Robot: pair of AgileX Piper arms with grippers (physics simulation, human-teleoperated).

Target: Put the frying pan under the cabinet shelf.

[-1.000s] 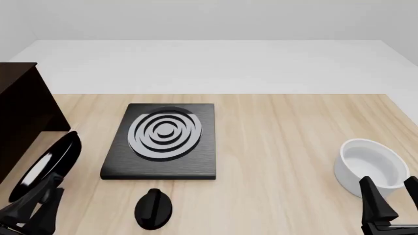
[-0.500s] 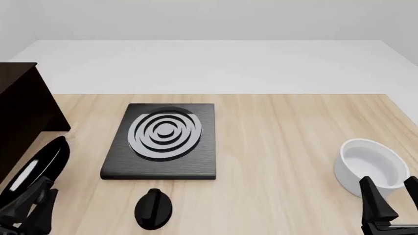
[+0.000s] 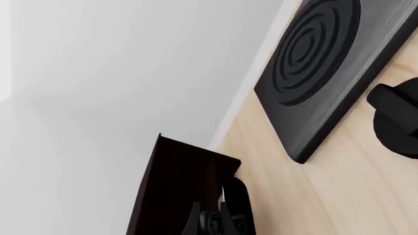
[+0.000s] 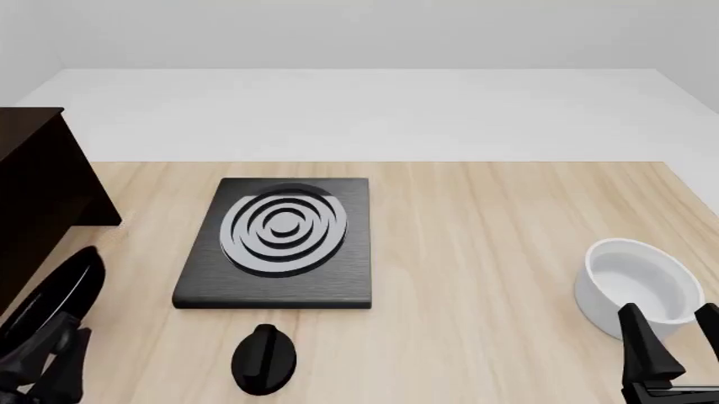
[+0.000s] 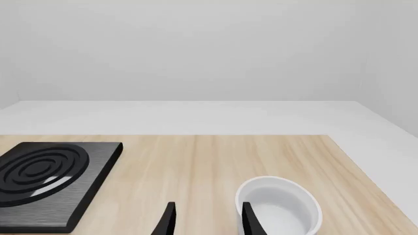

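The frying pan (image 4: 54, 293) is a black round pan, tilted steeply on edge at the table's left side, next to the dark brown cabinet shelf (image 4: 34, 194). My left gripper (image 4: 45, 360) is shut on the pan's handle at the front left corner. In the left wrist view the pan (image 3: 238, 208) shows just past the fingers (image 3: 195, 221), close beside the cabinet shelf (image 3: 173, 186). My right gripper (image 4: 674, 358) is open and empty at the front right; in the right wrist view it (image 5: 209, 223) is also open.
A square black stove plate (image 4: 281, 240) with silver rings lies left of the table's middle, with a small black round knob (image 4: 264, 358) in front of it. A white bowl (image 4: 637, 282) stands just beyond my right gripper, near the table's right edge.
My left gripper has carried the tilted pan further left and lower, closer to the cabinet shelf. The right arm has not moved.
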